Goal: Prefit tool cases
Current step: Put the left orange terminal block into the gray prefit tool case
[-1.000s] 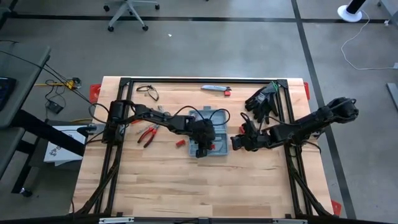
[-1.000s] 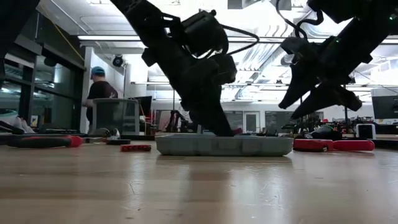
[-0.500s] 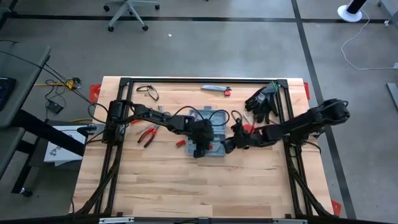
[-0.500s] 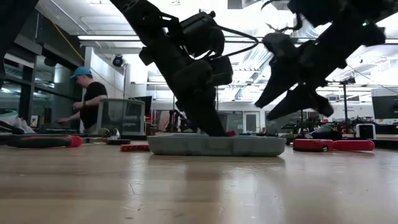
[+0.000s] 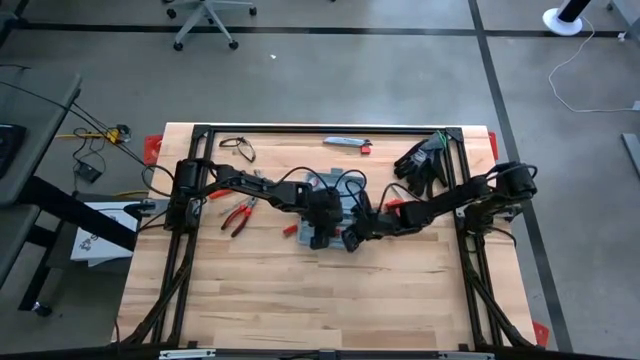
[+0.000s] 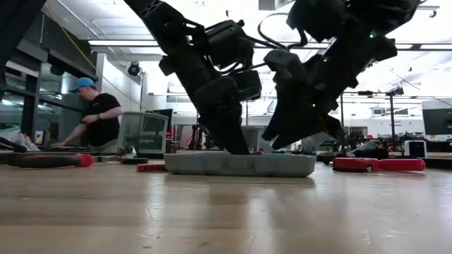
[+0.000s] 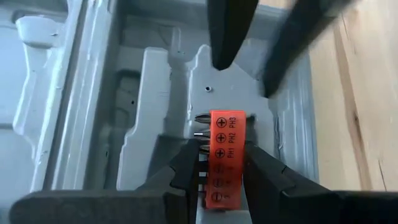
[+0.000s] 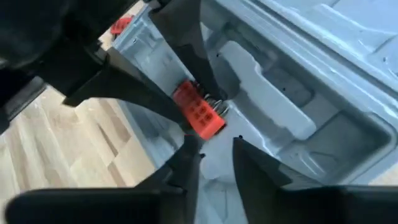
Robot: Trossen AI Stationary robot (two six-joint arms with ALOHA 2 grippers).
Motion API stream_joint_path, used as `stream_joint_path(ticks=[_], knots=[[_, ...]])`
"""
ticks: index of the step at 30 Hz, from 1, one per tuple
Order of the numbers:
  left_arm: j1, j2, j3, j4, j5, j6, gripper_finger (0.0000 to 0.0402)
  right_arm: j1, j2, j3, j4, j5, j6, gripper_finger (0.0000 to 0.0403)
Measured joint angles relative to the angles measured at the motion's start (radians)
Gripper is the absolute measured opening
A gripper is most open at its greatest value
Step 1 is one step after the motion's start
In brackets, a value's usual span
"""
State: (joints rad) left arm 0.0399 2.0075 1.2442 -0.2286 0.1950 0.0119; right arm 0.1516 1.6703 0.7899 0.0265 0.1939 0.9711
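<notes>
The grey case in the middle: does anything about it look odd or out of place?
Nothing looks damaged or spilled. The tool case lies open and flat while the left gripper holds an orange bit holder over its recesses, and the right gripper hovers close by.

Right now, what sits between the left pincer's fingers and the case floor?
In the left wrist view, an orange screwdriver-bit holder is clamped in the left pincer, over a moulded recess of the grey-blue tool case. The right pincer hovers beside it.

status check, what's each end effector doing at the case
Left end effector shut on red bit holder, over open tool case. Right end effector close beside it, empty. The two crowd one recess.
</notes>
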Motion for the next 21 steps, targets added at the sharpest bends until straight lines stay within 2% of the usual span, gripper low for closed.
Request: stream_joint_path(ticks=[7,16,21], knots=[[-0.002,0.000,0.001,-0.028,0.005,0.043,0.0078,-0.036,0.000,0.000,0.042,-0.052,-0.062,0.0007],[-0.002,0.000,0.001,-0.037,0.025,0.079,0.0081,-0.041,0.015,0.000,0.066,-0.097,-0.080,0.0001],[-0.001,0.000,0.001,-0.043,0.028,0.074,0.0126,-0.041,0.044,0.000,0.080,-0.102,-0.069,0.0000]])
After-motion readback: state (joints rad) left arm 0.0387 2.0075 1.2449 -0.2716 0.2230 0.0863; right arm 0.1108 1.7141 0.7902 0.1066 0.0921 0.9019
